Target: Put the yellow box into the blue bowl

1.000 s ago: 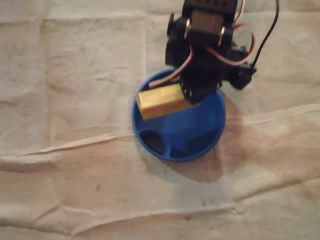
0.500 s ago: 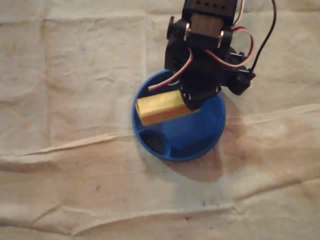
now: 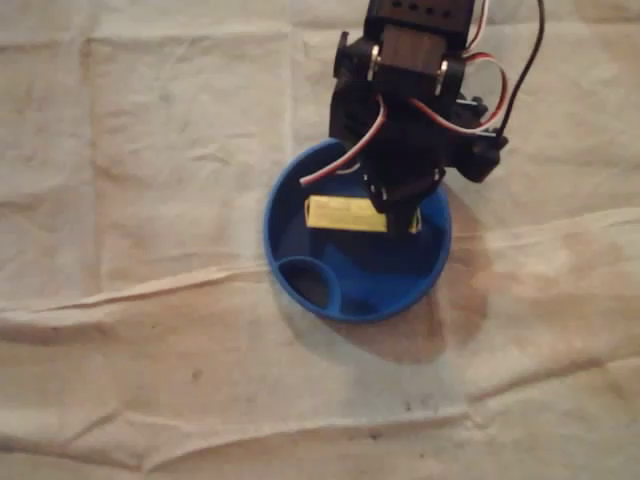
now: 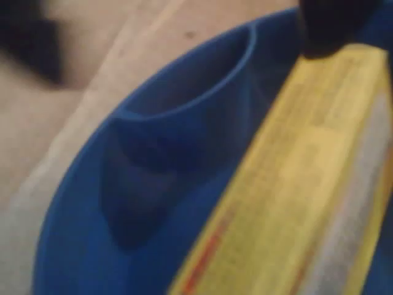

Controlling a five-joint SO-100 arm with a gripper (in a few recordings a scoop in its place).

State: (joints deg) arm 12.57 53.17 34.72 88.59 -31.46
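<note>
Yellow rectangular cardboard box lies inside the round blue plastic bowl, directly beneath our black pincer, whose jaws we cannot tell as clamped or apart, so we judge the placing all but done, with only release and retreat possibly left.

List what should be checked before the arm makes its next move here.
1. Yellow rectangular box inside the blue round bowl: ok.
2. Box lies in the large section, apart from the small round compartment: ok.
3. Tool has let go of the box: cannot tell.
4. Bowl upright on the creased beige cloth: ok.
5. Wrist view sharp enough to judge contact: not ok.
</note>
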